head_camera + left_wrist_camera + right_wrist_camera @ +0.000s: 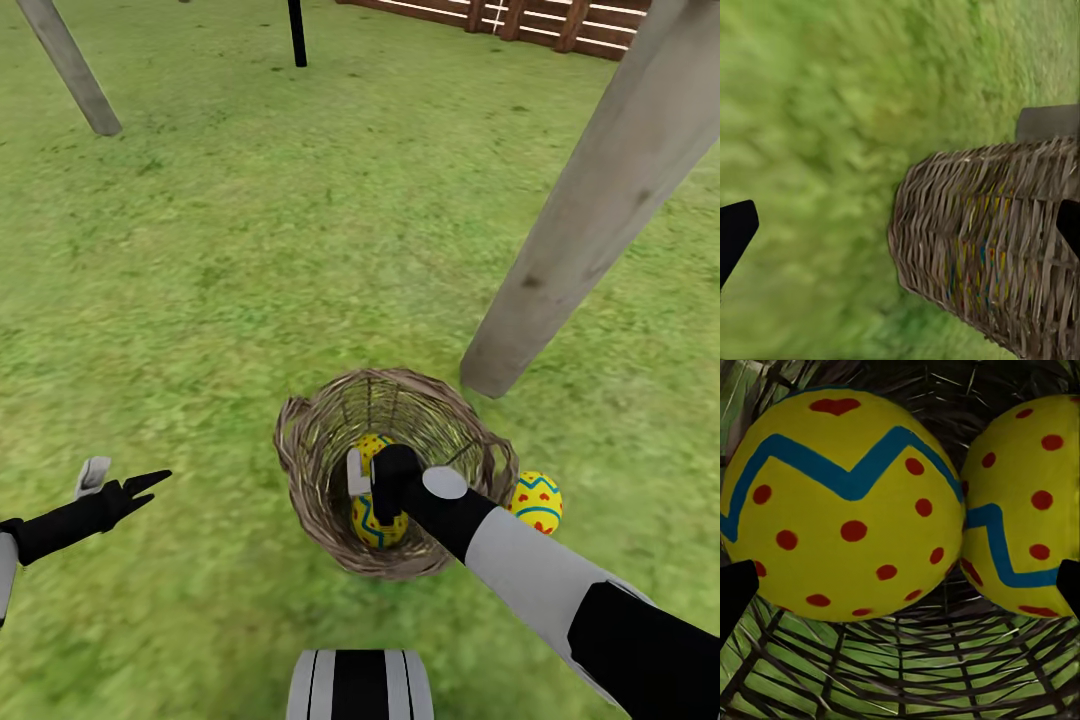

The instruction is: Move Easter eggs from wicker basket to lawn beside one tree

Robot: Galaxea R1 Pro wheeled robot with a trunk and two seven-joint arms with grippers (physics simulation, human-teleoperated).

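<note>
The right gripper (372,487) is reaching into the wicker basket (300,440), jaws wide around two Easter eggs (840,502). The left gripper (125,490) is hovering with jaws wide.

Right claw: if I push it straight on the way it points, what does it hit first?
Most likely the nearer Easter egg in the wicker basket, dead ahead between the open claw tips; the second egg sits beside it.

Easter eggs: three. Two in wicker basket (300,450) – (374,449), (372,524); one on lawn (250,250), lower right (537,501). Baskets: one. Grey-beige trunks: two (590,215), (70,65). Grippers: two (135,490), (375,480).
</note>
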